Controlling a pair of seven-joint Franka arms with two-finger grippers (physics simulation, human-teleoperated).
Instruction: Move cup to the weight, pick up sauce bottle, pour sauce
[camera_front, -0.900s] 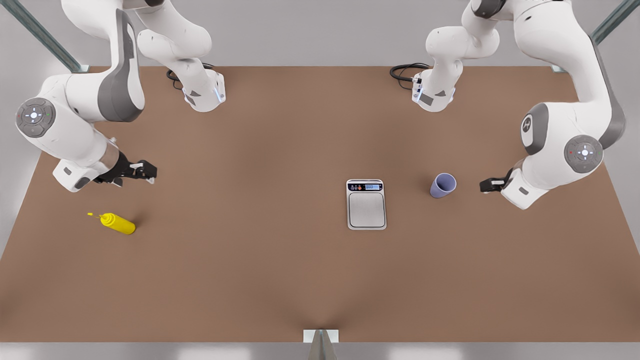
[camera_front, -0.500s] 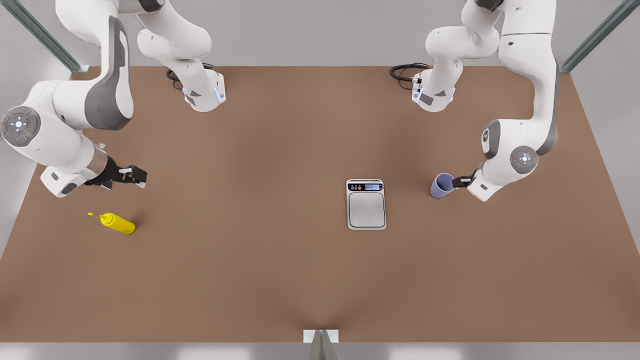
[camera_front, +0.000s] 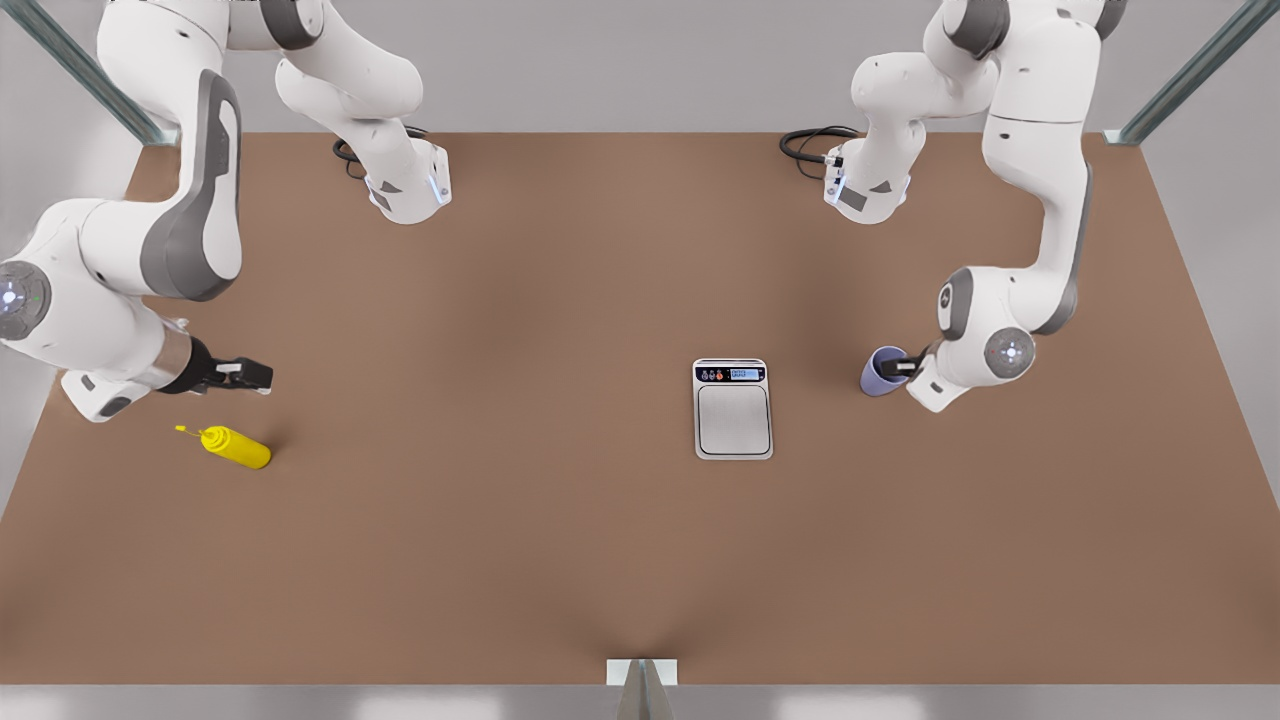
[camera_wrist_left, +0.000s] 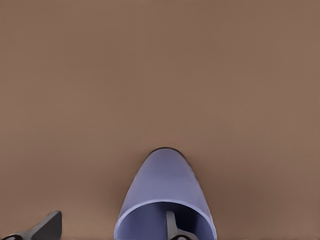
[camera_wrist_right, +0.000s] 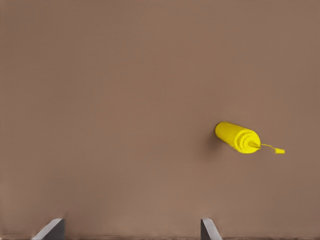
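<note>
Lavender-blue cup (camera_front: 884, 371) stands on the table (camera_front: 560, 560) just right of the weight (camera_front: 733, 408), mouth up, long axis upright. The left gripper (camera_front: 898, 366) straddles its right wall, fingers apart, one finger (camera_wrist_left: 172, 227) inside the rim. Advice: close squarely on the wall and lift straight. The right gripper (camera_front: 262, 374), fingers spread, hovers far of the standing sauce bottle (camera_front: 236, 446), nozzle pointing up

Even, bright overhead light; soft short shadows on the table (camera_front: 560, 300); no glare; slight blur.
</note>
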